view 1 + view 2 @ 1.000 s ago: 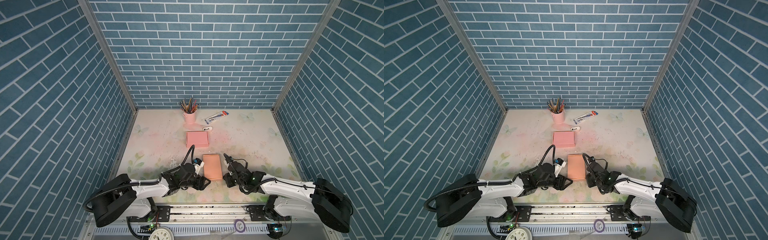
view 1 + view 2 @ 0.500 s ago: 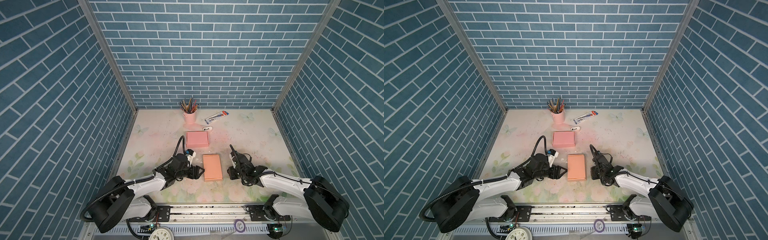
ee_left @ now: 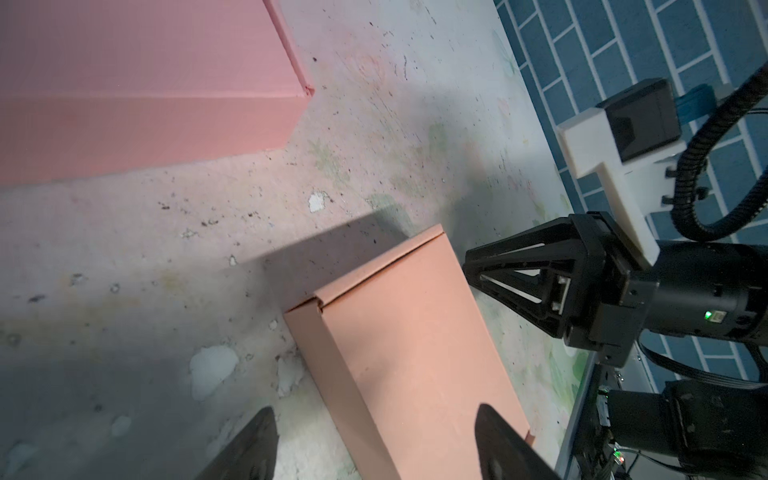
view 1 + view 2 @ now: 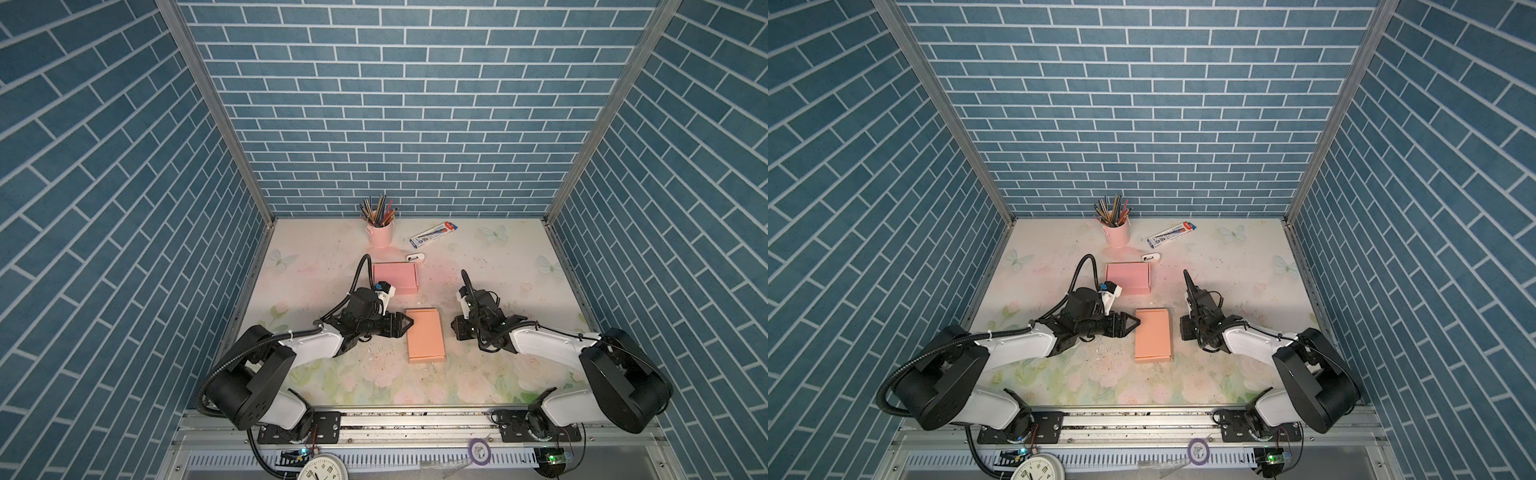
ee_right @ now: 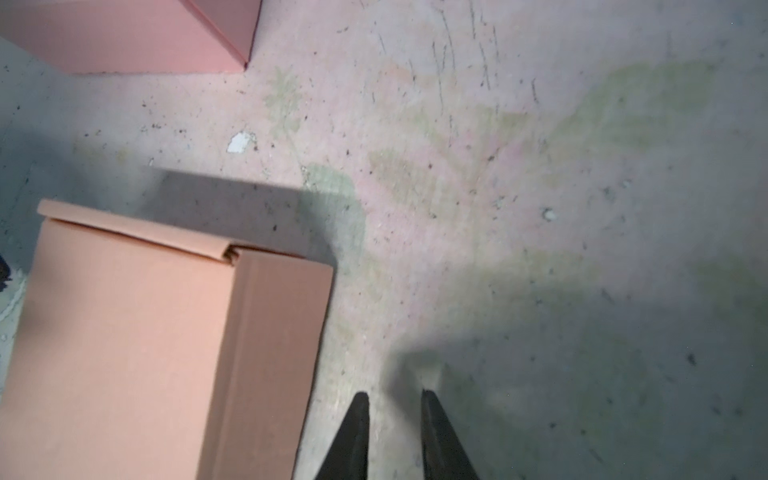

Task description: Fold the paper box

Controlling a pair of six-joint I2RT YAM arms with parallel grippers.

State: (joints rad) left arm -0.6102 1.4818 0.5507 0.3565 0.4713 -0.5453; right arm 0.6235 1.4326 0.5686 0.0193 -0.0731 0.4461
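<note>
Tabletop (image 4: 498,266): left gripper (image 4: 409,323) wide, right gripper (image 5: 395,395) barely parted, both empty

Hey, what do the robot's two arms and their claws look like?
The left arm and right arm have white shells and large black round joints. Ribbed black cable hoses loop over the wrists, and each wrist carries a white camera bracket. The left claw and right claw are black, with pointed triangular open-frame fingers. A small green light glows on the right wrist.
</note>
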